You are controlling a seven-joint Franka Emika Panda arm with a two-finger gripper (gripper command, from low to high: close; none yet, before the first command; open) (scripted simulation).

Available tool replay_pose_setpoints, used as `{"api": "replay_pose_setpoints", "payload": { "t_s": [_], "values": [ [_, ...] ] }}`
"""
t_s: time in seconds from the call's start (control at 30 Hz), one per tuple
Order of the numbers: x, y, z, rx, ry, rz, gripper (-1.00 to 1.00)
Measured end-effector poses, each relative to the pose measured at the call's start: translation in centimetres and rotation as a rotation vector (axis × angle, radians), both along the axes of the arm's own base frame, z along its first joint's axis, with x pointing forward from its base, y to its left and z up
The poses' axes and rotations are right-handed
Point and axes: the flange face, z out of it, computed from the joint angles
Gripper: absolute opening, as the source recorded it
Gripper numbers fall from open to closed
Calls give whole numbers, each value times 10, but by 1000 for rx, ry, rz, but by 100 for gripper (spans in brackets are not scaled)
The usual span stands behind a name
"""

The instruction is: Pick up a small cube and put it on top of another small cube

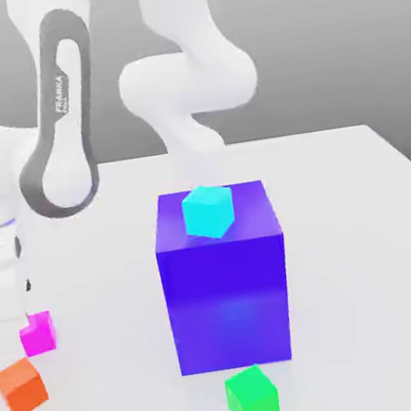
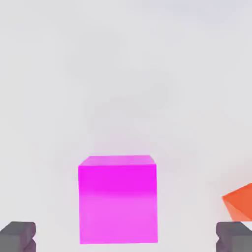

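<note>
Fingers (image 2: 126, 237) spread wide, straddling but not touching the small magenta-pink cube (image 2: 118, 199), which rests on the white bench (image 1: 342, 226) just beside the small orange cube (image 1: 21, 386), near the exterior view's left edge.

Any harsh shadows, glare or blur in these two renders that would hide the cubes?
Exterior view: even, soft light, faint shadows under the blue block, which shows a mild glow low on its front; the pink cube is crisp. Hand view: the pink cube is sharp, lighter toward its lower half, against a washed-out pale table with hardly any shadow; the tool has its fingertips open.
</note>
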Motion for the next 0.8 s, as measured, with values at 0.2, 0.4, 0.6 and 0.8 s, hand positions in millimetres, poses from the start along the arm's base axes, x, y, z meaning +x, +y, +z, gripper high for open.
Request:
{"api": "replay_pose_setpoints", "payload": {
  "t_s": [0.2, 0.4, 0.6, 0.8],
  "values": [
    [-2, 1, -38, 1, 4, 4, -100],
    [-1, 1, -29, 2, 2, 3, -100],
    [-1, 1, 22, 3, 2, -25, -100],
    [16, -37, 53, -69, -45, -260, -100]
  ]
}}
